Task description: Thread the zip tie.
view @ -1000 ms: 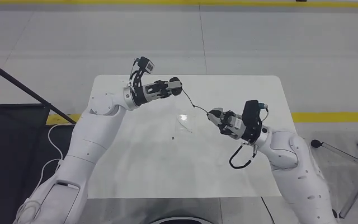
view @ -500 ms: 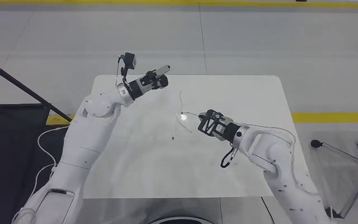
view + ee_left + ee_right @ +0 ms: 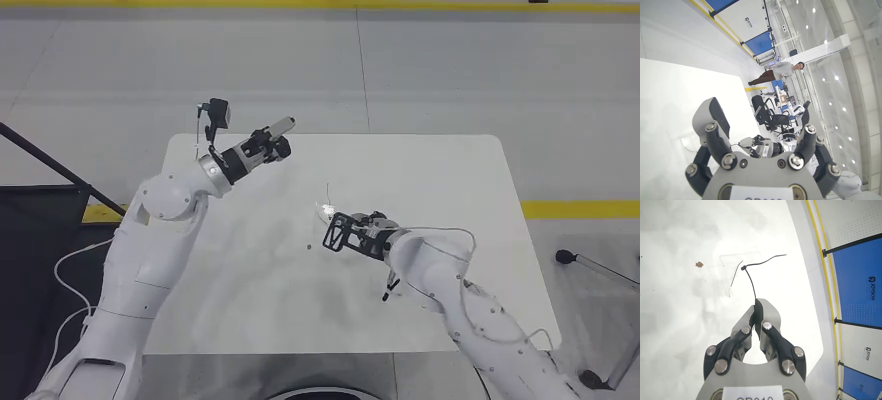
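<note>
Currently, at the right gripper (image 3: 758,303): pinched fully closed on one end of the black zip tie (image 3: 750,279), head and loose tail out over the white table (image 3: 677,323) near its middle. At the left gripper (image 3: 762,115): spread wide, holding nothing, raised over the table's far-left area. On the right gripper body: white label (image 3: 752,393), print unreadable.

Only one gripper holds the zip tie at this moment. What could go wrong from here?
1. The right gripper pinches the zip tie only at one end, with its fingertips, so the thin strap may slip or swing.
2. The left gripper is open and apart from the tie, so nothing would catch it.
3. A clear film lies on the table close to the tie; a low move might drag it.
</note>
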`<state>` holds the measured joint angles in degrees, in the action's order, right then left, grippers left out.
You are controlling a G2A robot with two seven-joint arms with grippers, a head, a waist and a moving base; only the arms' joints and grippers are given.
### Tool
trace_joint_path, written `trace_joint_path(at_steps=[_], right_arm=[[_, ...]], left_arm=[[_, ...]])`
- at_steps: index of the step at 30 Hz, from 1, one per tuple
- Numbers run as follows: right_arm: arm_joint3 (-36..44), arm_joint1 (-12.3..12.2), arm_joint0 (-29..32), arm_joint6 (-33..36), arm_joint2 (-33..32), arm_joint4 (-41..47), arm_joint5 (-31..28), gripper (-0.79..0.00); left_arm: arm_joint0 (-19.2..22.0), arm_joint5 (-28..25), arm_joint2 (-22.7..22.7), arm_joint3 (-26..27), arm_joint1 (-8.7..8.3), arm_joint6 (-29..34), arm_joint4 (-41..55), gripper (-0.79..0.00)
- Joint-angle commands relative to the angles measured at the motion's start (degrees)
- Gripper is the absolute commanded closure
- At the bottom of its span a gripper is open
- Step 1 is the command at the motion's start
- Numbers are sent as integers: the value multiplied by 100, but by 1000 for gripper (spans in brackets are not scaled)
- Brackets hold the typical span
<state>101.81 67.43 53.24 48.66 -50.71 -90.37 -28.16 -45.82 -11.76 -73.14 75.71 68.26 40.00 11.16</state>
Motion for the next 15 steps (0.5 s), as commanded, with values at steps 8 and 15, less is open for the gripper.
trace_joint_path(at_steps=[8, 15], right_arm=[[-403, 189, -357, 591, 458, -205, 92, 0], [-663, 316, -519, 799, 647, -77, 40, -166]], left_arm=[[-62, -50, -26, 18, -13, 59, 74, -785], [-100, -73, -34, 21, -20, 57, 97, -785]])
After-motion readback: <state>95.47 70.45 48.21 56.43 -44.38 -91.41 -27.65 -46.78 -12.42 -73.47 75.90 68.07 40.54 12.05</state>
